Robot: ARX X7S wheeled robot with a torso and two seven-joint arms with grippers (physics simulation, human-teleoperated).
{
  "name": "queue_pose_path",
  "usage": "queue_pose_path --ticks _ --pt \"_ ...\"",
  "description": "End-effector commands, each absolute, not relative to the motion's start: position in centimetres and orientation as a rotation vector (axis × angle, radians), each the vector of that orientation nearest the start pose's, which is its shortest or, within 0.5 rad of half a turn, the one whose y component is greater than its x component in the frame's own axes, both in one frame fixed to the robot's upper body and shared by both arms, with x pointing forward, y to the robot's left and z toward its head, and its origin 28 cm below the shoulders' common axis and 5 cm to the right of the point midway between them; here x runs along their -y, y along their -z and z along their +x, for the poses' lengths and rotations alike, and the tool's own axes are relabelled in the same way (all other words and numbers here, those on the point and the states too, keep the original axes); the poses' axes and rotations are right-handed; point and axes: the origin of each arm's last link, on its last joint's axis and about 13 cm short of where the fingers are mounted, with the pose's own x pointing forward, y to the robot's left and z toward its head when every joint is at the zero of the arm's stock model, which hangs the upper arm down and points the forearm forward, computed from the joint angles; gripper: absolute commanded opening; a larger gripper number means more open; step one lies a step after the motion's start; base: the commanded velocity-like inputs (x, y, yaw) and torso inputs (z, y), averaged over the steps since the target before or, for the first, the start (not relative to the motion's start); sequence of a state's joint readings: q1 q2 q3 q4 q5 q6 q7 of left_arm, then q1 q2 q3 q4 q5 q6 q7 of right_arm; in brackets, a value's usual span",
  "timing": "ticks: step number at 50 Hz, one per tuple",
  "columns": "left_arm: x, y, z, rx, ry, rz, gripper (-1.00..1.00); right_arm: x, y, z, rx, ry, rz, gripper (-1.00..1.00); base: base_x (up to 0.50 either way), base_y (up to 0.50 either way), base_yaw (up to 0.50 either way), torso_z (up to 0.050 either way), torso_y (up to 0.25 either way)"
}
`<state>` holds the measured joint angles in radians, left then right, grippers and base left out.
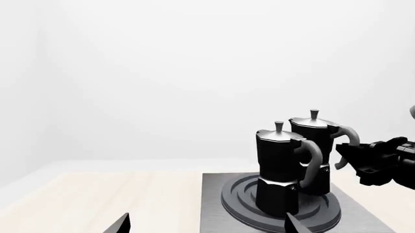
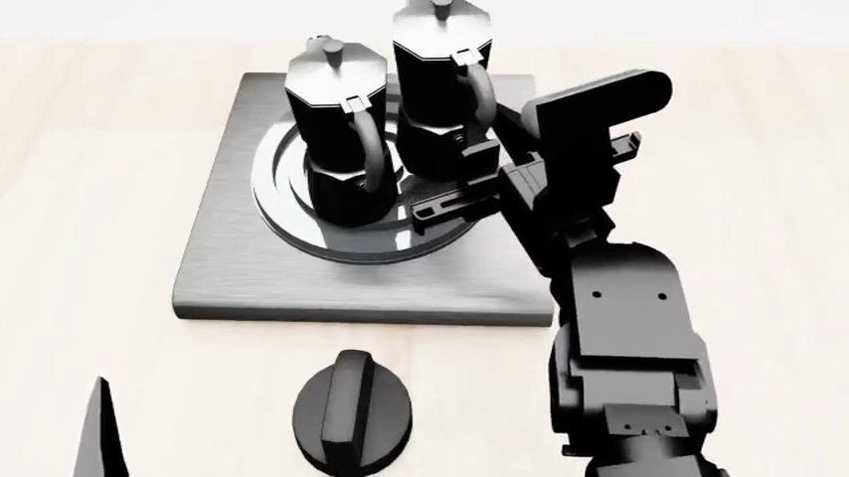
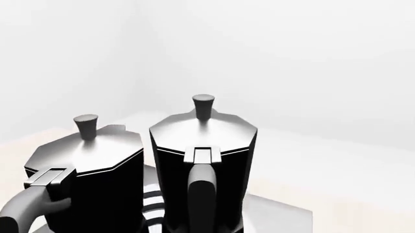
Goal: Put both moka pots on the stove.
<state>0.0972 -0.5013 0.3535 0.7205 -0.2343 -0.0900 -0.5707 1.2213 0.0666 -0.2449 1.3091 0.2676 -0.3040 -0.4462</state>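
Black and angular, the right gripper (image 2: 458,179) sits just beside the handle of the right-hand moka pot (image 2: 442,89), level with the pot's lower half; its fingers (image 2: 444,206) reach toward the handle, but no view shows whether the jaws stand apart or closed, nor whether they touch the handle, so its state cannot be told. The right wrist camera looks straight at that handle with nothing of the fingers in frame. This pot stands upright on the raised ring burner (image 2: 285,204), and the left-hand moka pot (image 2: 341,124) stands upright close beside it on the same rings, handles turned toward the robot. Both rest on the brushed-grey stove (image 2: 219,268), which lies on the pale wooden table (image 2: 80,179). The left gripper (image 1: 204,224) hangs low and well apart from the stove, its two fingertips spread wide with nothing between them. A round black dial knob (image 2: 352,407) lies near the stove's front edge. Judged from this, placement looks complete; only release and withdrawal of the right arm appear left.
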Motion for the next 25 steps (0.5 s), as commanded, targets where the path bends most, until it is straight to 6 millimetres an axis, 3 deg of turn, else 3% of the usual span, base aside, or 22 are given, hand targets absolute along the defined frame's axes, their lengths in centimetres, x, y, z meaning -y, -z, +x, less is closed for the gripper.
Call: queue_pose_path --ticks 1,25 --pt "-20.35 -12.04 15.64 0.375 0.007 0.016 1.0 11.47 -15.98 42.55 0.223 -0.421 0.008 -1.0 0.0 0.0 0.0 0.0 0.0" --pt "-20.44 -12.04 15.68 0.375 0.004 0.015 1.0 11.31 -15.21 42.32 0.215 -0.42 -0.016 -1.0 0.0 0.0 0.0 0.0 0.001"
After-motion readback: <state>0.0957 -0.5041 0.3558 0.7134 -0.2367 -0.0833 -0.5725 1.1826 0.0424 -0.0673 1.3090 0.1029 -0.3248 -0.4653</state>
